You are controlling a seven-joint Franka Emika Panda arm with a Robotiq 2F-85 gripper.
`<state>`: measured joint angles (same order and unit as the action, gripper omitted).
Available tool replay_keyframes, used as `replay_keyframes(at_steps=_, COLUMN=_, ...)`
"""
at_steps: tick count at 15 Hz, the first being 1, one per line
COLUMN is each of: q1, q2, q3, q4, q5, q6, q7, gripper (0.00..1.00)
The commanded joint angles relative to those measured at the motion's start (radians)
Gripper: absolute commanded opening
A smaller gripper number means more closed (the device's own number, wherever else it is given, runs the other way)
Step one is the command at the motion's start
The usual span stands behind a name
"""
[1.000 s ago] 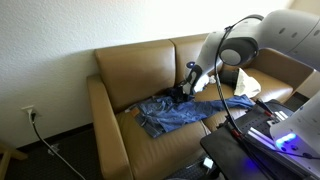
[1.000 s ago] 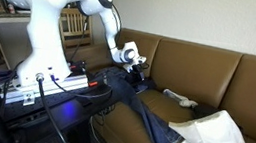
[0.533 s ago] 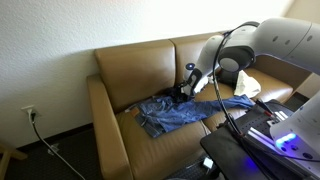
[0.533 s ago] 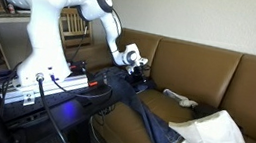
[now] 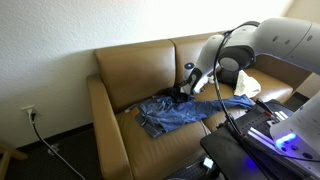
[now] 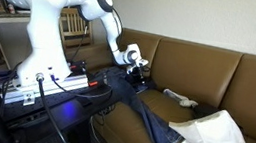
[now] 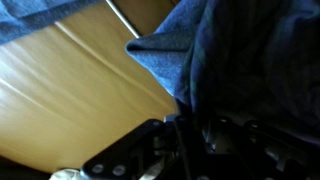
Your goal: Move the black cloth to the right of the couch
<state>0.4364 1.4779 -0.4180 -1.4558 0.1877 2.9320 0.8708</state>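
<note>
The black cloth (image 5: 177, 98) (image 6: 140, 81) lies bunched on top of blue jeans (image 5: 175, 113) (image 6: 150, 113) on the seat of a tan leather couch (image 5: 140, 65) (image 6: 199, 66). My gripper (image 5: 184, 91) (image 6: 137, 73) is down on the black cloth, its fingers sunk into the dark folds. The wrist view shows blue denim (image 7: 250, 60), tan leather (image 7: 60, 90) and a dark mass where the jaws are. The jaws are closing on the cloth.
A white cloth (image 5: 245, 83) (image 6: 222, 135) lies on the couch past the jeans. A small pale object (image 6: 175, 95) rests on the seat. The robot's stand with cables and electronics (image 6: 45, 85) (image 5: 270, 125) is right in front of the couch. A wall outlet with a cord (image 5: 30, 113) is beside the armrest.
The arm has stayed almost still, with the gripper low on the black cloth. The cloth and jeans have not visibly shifted.
</note>
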Motion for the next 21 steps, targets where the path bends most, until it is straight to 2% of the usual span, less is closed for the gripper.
replay_keyframes(at_steps=1, q1=-0.067, q2=-0.045, q3=0.062, q4=0.039, q5=-0.005, q6=-0.191, q7=0.026, gripper=0.00)
replay_keyframes(at_steps=4, q1=-0.139, q2=-0.136, q3=0.118, q4=-0.013, q5=0.009, q6=-0.148, q7=0.023, gripper=0.00)
replay_keyframes(at_steps=9, q1=-0.248, q2=-0.239, q3=0.124, q4=-0.059, q5=0.064, q6=-0.072, q7=0.098, gripper=0.00)
replay_keyframes(at_steps=15, q1=-0.464, q2=-0.453, q3=0.179, q4=-0.172, q5=0.154, q6=-0.030, q7=0.074, gripper=0.00)
replay_keyframes(at_steps=18, q1=-0.597, q2=-0.569, q3=0.281, q4=-0.218, q5=0.196, q6=-0.040, q7=-0.006, gripper=0.00)
replay_keyframes(at_steps=19, q1=-0.526, q2=-0.457, q3=0.193, q4=-0.119, q5=0.163, q6=-0.048, q7=0.069, gripper=0.00)
replay_keyframes(at_steps=21, q1=-0.557, q2=-0.489, q3=0.205, q4=-0.126, q5=0.163, q6=-0.059, q7=0.051, gripper=0.01)
